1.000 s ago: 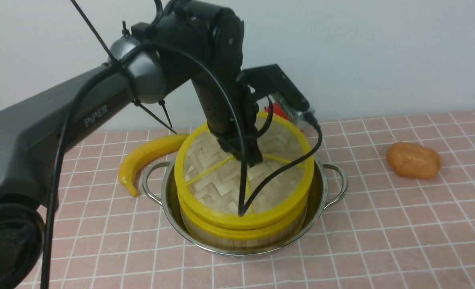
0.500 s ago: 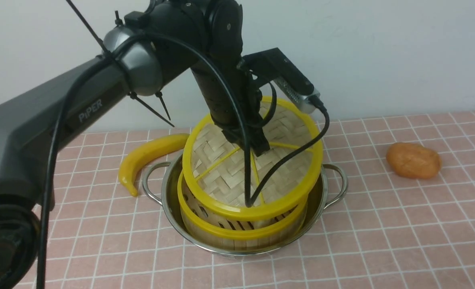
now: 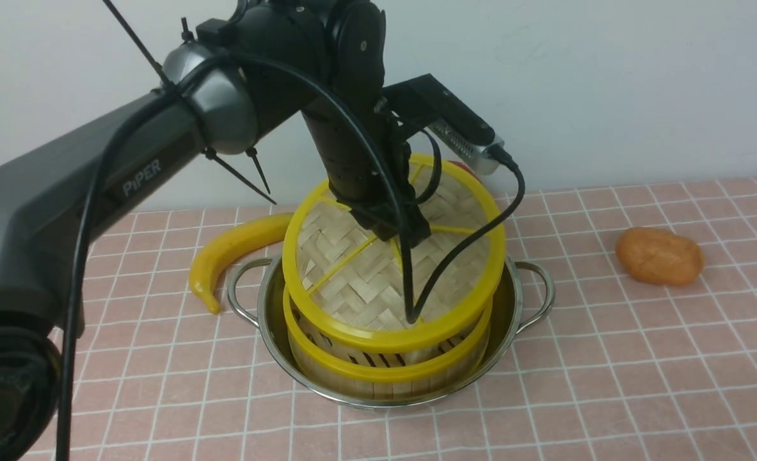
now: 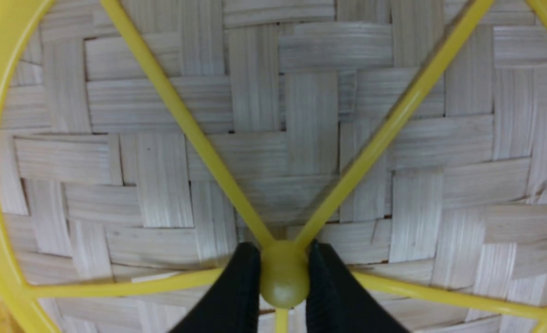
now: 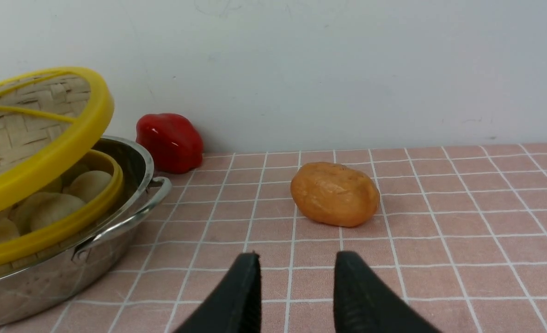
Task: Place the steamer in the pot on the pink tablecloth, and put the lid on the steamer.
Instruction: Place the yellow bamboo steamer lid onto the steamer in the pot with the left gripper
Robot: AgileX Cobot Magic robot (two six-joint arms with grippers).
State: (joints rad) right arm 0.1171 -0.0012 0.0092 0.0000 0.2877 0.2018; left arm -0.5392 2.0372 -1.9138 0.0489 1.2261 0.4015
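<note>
The steamer (image 3: 384, 374) sits inside the steel pot (image 3: 535, 288) on the pink tablecloth (image 3: 608, 384). The woven lid (image 3: 365, 282) hangs tilted just above the steamer, its far edge raised, with a gap to the steamer's rim. My left gripper (image 3: 404, 240) is shut on the lid's yellow centre knob (image 4: 285, 277), where the spokes meet. In the right wrist view, pale dumplings (image 5: 88, 185) show under the lifted lid (image 5: 46, 152). My right gripper (image 5: 294, 277) is open above the cloth to the right of the pot (image 5: 130, 185), holding nothing.
A yellow banana (image 3: 237, 246) lies on the cloth against the pot's left handle. An orange lump (image 3: 658, 256) lies to the right. A red pepper (image 5: 169, 141) stands by the wall behind the pot. The white wall bounds the far side.
A second ago the lid lay flat on the steamer. My left gripper has since raised and tilted it, then shifted it slightly left. The right gripper has not visibly moved.
</note>
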